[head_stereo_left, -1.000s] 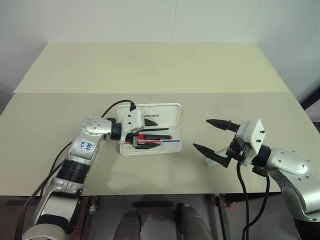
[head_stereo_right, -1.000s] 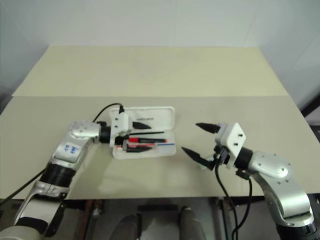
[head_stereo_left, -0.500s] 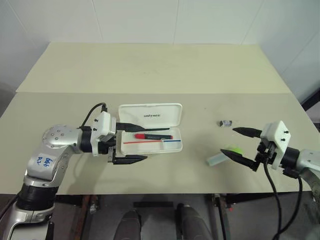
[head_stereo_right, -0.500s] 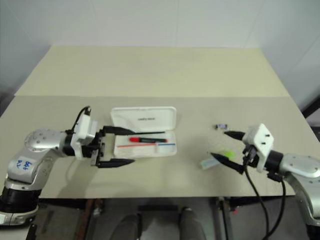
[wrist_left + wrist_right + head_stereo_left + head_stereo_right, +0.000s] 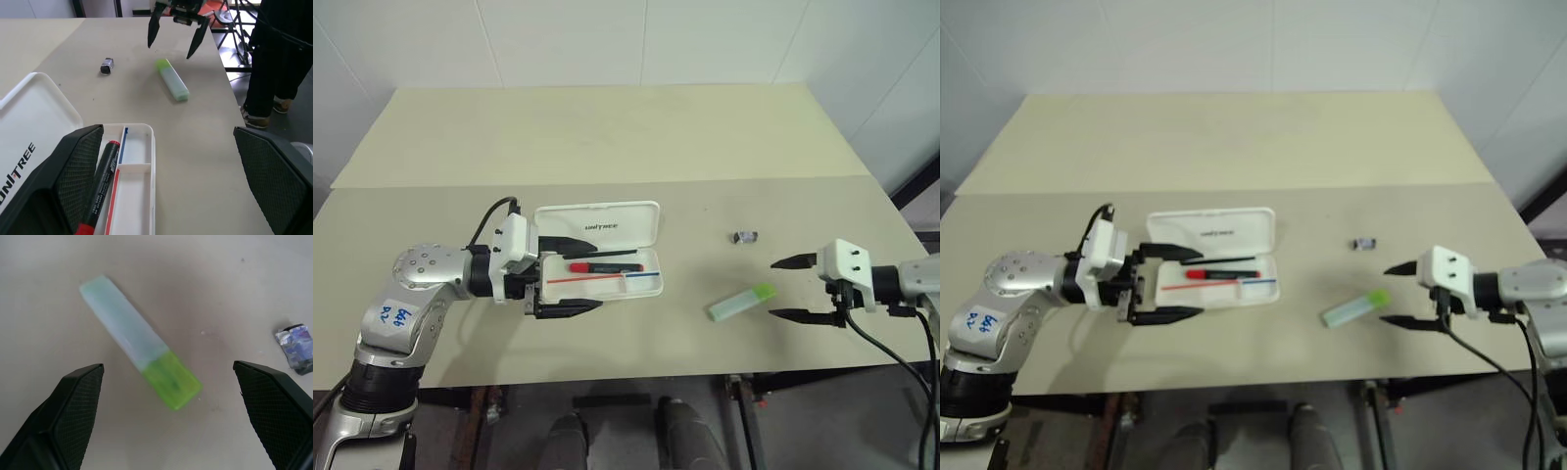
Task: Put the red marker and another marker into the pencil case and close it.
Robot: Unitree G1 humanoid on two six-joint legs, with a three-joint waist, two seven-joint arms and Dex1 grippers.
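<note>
Risk of a skewed pinch: highlighter [image 5: 741,303] lies flat and diagonal just ahead of the wide-open, empty right gripper [image 5: 795,289], so closing fingers may push it away from the open pencil case [image 5: 603,259]

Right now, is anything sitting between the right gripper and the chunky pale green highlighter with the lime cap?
Nothing visible does. The right gripper stands open just beside the green highlighter, with bare beige table between them. The small dark grey object lies farther back, off that line.
</note>
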